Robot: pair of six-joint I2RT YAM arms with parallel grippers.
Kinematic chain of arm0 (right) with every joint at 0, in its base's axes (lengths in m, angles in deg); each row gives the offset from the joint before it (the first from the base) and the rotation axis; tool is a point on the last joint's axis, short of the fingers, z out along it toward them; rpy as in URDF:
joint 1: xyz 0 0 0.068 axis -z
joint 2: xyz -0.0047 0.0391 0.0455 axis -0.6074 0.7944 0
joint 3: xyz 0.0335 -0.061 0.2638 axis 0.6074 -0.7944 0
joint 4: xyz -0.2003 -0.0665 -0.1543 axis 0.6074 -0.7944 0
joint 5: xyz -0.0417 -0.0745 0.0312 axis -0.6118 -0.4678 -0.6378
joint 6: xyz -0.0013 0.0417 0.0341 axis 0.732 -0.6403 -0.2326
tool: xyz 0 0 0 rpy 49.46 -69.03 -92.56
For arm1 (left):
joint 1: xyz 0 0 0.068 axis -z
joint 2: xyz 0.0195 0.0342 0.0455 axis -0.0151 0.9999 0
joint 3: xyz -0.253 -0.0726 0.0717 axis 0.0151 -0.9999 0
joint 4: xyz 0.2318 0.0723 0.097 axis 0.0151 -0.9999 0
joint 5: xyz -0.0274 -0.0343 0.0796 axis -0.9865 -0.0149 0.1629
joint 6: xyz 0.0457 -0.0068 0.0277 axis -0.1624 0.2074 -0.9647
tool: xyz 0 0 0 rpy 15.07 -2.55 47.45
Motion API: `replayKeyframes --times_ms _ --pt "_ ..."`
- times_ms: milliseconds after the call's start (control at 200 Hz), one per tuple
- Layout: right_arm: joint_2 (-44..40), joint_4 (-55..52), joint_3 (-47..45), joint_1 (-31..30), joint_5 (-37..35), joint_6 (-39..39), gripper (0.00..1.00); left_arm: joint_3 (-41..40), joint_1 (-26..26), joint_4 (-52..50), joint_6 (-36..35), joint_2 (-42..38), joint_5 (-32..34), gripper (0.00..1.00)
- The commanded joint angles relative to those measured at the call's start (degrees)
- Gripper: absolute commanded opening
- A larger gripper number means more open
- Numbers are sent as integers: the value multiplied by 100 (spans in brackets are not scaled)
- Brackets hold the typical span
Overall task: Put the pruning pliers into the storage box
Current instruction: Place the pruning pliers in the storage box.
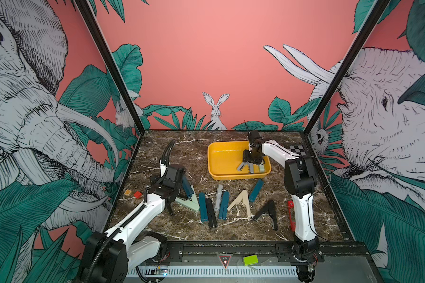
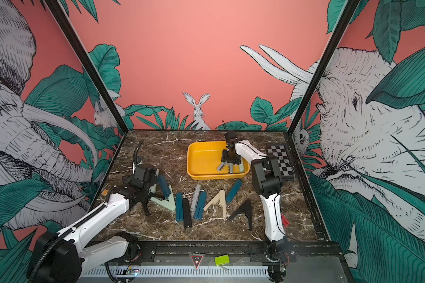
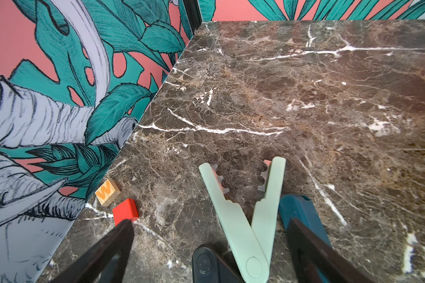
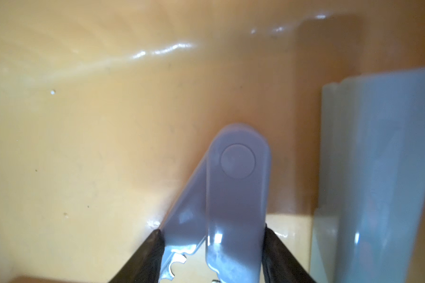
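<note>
While the right gripper (image 4: pixel 212 235) reaches down into the shallow yellow plastic storage tray (image 1: pixel 221 156) near the desk's (image 1: pixel 182 152) back edge, its fingers (image 4: pixel 147 252) pinch both arms of the grey V-shaped plastic pruning pliers (image 4: pixel 236 186) inside the tray. Toward the left edge, the left gripper (image 3: pixel 209 221) hovers with its fingers spread wide astride the mint-green V-shaped pliers (image 3: pixel 231 220). Other pliers (image 1: pixel 242 201) lie across the desk's front half.

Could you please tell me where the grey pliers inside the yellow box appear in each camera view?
In both top views: the grey pliers are in the near right part of the storage box.
Left wrist: not in it.
Right wrist: close up, between the fingers of the right tool.
Shared landmark: the yellow storage box, missing only from the left wrist view.
</note>
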Motion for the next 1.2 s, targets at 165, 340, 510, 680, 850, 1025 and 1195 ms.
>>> replayKeyframes --times_ms 165,340,510,680,850,1025,1195 --pt "618 -71 355 105 -50 -282 23 -129 18 -47 19 -227 241 99" --pt "850 -171 813 207 -117 -280 22 -105 11 -72 -9 -215 267 99" --pt "1040 -305 1142 210 -48 -207 22 -96 3 -84 -16 -214 293 99" --pt "831 -40 937 230 13 -199 43 -96 11 -105 -14 -210 276 99" --pt "342 292 683 230 114 -92 56 -65 -1 -81 -86 -205 226 99" --pt "-44 387 467 230 259 -107 68 -2 22 27 -215 -188 -127 99" --pt "-472 798 -296 230 512 -390 79 162 135 572 -592 -158 -665 99"
